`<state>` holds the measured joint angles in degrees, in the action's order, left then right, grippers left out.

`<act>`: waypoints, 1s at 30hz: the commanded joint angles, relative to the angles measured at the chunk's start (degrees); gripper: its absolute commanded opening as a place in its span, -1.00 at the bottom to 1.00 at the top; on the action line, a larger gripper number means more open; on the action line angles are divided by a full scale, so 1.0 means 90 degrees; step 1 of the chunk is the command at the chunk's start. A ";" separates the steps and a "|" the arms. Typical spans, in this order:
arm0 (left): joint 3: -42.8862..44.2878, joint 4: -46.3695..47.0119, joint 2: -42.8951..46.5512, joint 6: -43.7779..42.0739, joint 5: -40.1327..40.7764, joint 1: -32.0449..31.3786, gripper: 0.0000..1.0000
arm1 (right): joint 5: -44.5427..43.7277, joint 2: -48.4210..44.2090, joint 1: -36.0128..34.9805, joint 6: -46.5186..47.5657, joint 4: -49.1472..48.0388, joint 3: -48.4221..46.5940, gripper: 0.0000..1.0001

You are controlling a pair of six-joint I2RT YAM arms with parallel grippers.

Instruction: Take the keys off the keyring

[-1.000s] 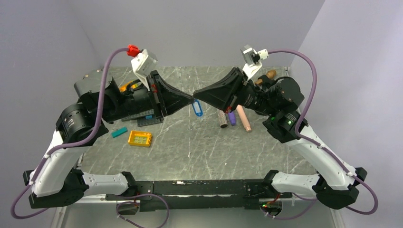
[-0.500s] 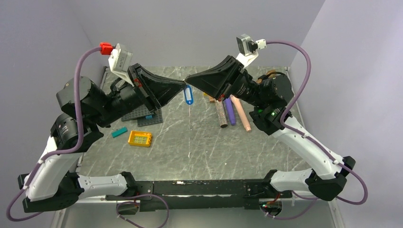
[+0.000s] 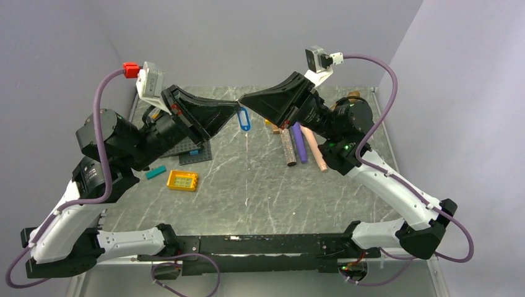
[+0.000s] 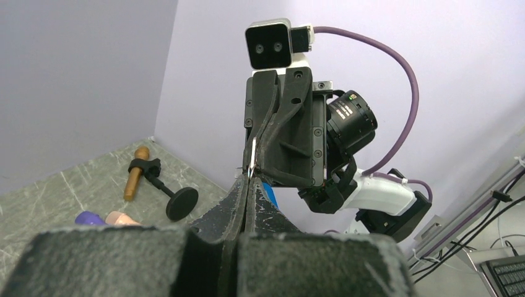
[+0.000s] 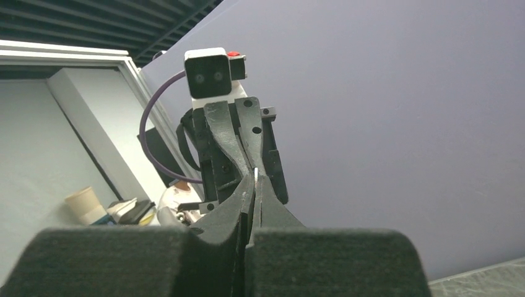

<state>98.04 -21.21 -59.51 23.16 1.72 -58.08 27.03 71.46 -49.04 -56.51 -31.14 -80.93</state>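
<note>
Both pincers are meeting tip to tip above the bench (image 3: 260,179)!
The left pincer (image 3: 235,105) and right pincer (image 3: 242,100) are each squeezing closed on a thin metal piece (image 4: 252,159), and the blue keyring (image 3: 244,119) is dangling just beneath their tips.

Robotics lab, data-collection cell. Grey marbled worktop (image 3: 260,185), boxed in by plain lavender panels (image 3: 247,43) at its far, left and right edges. Left arm (image 3: 74,210) and right arm (image 3: 396,192), white and black, bolted to a black rail (image 3: 260,244) along the near edge; purple cables (image 3: 102,142) loop off them. Left wrist camera (image 3: 150,77) sits above the black left fingers (image 3: 213,116), right wrist camera (image 3: 317,59) above the right fingers (image 3: 272,102). Mixed props on the worktop: orange box (image 3: 182,180) and teal bar (image 3: 155,172) toward the left edge, coloured cylinders (image 3: 299,143) toward the right. Left wrist view: keyboard (image 4: 504,278), loose wires (image 4: 477,238). Right wrist view: black slatted ceiling (image 5: 93,18), white-framed partition (image 5: 62,52), paper cup (image 5: 85,205) among desk clutter.
</note>
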 commanded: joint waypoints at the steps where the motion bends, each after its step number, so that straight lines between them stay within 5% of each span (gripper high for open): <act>1: -0.0210 0.1140 -0.0002 -0.0140 0.0614 -0.0097 -1.00 | 0.0259 0.0065 -0.0118 -0.0244 -0.0348 0.0107 -1.00; 14: -0.0642 0.2509 -0.0151 -0.0617 0.1931 -0.0694 -1.00 | -0.0454 0.0328 -0.0291 -0.0711 -0.1684 0.0467 -1.00; 25: -0.0622 0.2550 -0.0177 -0.0959 0.2487 -0.1026 -1.00 | -0.0543 0.0734 -0.0403 -0.1106 -0.2225 0.0309 -1.00; 30: -0.0305 0.1322 0.0039 -0.1102 0.2187 -0.1020 -0.52 | -0.0627 0.0279 -0.0401 -0.0815 -0.1804 0.0715 -1.00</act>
<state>92.05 -3.68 -59.70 15.11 22.72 -67.00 15.97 77.12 -50.72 -65.49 -51.29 -77.06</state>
